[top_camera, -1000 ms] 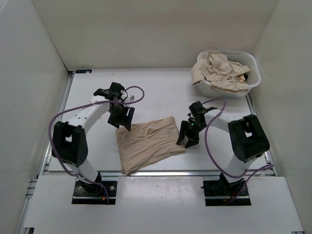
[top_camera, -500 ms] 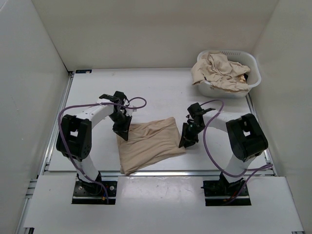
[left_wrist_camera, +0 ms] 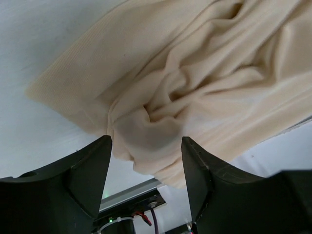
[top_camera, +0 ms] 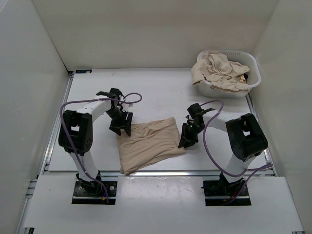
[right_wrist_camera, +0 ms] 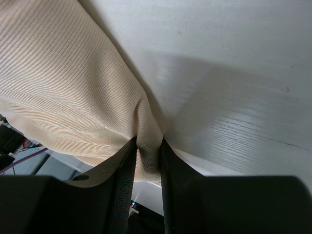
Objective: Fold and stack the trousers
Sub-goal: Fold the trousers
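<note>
Right pincer (right_wrist_camera: 147,152) is pinching a ridge of the folded trousers (top_camera: 148,143) at their right edge, fingers nearly together on the cloth. Left pincer (left_wrist_camera: 146,146) is standing wide, straddling bunched fabric at the far-left corner. Folded trousers are lying as a rumpled tan rectangle on the desk (top_camera: 161,90) between both arms. More tan trousers (top_camera: 217,70) are heaping in the white basket (top_camera: 233,92), far right.

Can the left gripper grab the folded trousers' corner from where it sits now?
Probably yes. The left gripper is open, straddling a bunched fold at the edge of the trousers, with the cloth in between. Closing there should catch fabric.
</note>
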Available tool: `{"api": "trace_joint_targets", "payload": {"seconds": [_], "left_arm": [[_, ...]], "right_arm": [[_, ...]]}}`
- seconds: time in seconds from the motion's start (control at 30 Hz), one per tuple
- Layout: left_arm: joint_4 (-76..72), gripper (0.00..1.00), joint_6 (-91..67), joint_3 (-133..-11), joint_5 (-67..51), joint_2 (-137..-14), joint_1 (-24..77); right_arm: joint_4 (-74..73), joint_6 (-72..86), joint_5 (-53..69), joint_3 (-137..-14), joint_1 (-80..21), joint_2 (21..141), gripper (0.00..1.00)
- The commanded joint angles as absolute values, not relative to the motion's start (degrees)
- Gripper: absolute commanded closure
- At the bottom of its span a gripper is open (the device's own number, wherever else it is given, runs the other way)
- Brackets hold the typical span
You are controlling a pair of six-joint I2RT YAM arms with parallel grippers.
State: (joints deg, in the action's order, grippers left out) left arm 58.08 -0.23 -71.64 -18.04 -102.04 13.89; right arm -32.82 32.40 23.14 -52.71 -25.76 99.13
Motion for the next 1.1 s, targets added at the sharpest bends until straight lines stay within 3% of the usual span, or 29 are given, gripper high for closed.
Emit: {"api": "trace_joint_targets", "payload": {"seconds": [0.0, 0.1, 0.17, 0.2, 0.23, 0.5, 0.77, 0.87, 1.0, 1.03, 1.07], "left_arm": [[57.0, 0.30, 0.0, -72.3, -20.9, -105.1, 14.1], [57.0, 0.33, 0.0, -71.2, -22.3, -105.8, 14.1], [57.0, 0.45, 0.0, -71.2, -22.3, -106.3, 14.1], [57.5, 0.56, 0.0, -71.2, -22.3, -106.3, 14.1], [57.5, 0.86, 0.0, -71.7, -21.7, -106.3, 14.1], [59.9, 0.86, 0.0, -77.4, -17.5, -99.5, 9.8], [55.5, 0.86, 0.0, -72.0, -10.4, -101.5, 7.5], [53.2, 0.81, 0.0, -73.5, -9.8, -103.6, 7.5], [50.9, 0.77, 0.0, -75.8, -9.8, -106.3, 6.9], [50.9, 0.73, 0.0, -76.5, -9.8, -106.3, 6.2], [50.9, 0.68, 0.0, -76.6, -9.8, -106.3, 6.2]], "right_arm": [[-33.0, 31.2, 21.4, -51.3, -26.2, 100.8, 0.69], [-33.0, 31.7, 21.4, -51.3, -26.2, 100.8, 0.69], [-33.0, 31.7, 21.4, -51.3, -26.2, 100.8, 0.70], [-33.0, 31.7, 21.4, -51.3, -26.2, 100.8, 0.71], [-33.0, 31.7, 21.4, -51.3, -26.2, 100.8, 0.74], [-33.0, 31.7, 22.0, -49.1, -26.7, 100.3, 1.00], [-31.1, 31.7, 25.3, -50.5, -29.0, 99.8, 1.00], [-31.1, 31.7, 25.8, -53.2, -30.7, 101.5, 1.00], [-30.6, 32.3, 27.4, -53.9, -31.9, 102.0, 0.87], [-30.6, 32.3, 28.7, -53.9, -31.9, 101.3, 0.72], [-30.1, 32.3, 28.7, -53.9, -31.9, 101.3, 0.66]]}}
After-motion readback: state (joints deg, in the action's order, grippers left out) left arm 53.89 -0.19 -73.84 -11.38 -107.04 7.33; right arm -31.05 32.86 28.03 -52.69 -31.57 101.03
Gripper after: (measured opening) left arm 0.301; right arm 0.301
